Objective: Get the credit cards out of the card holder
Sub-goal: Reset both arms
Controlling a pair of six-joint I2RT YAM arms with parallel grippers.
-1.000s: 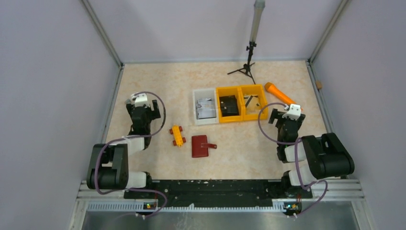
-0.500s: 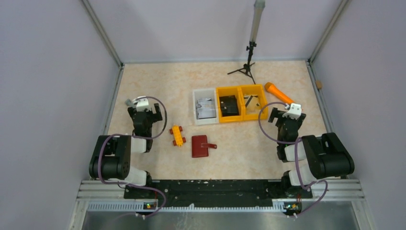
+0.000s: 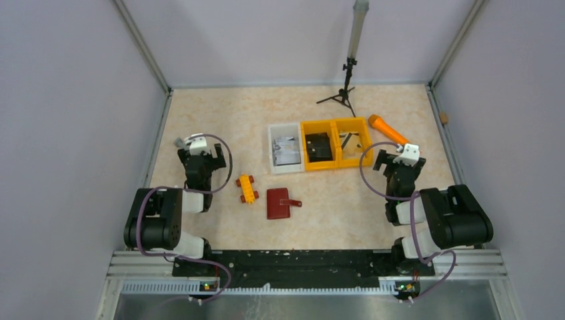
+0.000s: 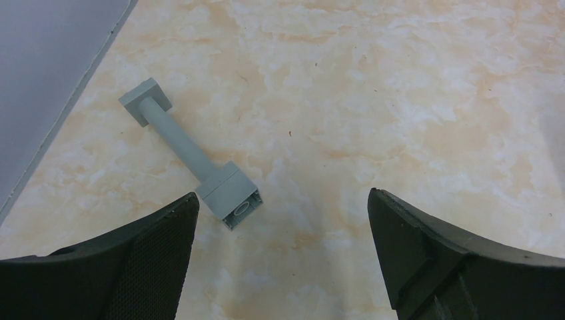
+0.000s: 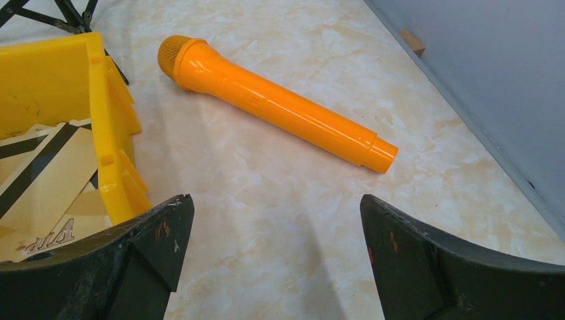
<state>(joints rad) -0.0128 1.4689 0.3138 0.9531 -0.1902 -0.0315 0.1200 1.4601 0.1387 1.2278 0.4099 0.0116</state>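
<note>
One card holder [image 3: 278,203] (folded), three bins [image 3: 336,143]; left end effector [image 4: 283,200], right end effector [image 5: 276,200] both apart.

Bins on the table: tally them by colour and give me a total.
White bin: 1
Yellow bins: 2
Total: 3

The top camera looks down from high up over the near edge and sees the whole table [image 3: 213,113]. The left wrist camera sits low and close. A grey peg block [image 4: 190,150] lies just ahead of its jaws, to the left. The right wrist camera sees an orange microphone [image 5: 273,100] ahead of its jaws and a yellow bin [image 5: 100,100] to their left. The top view shows all three.
</note>
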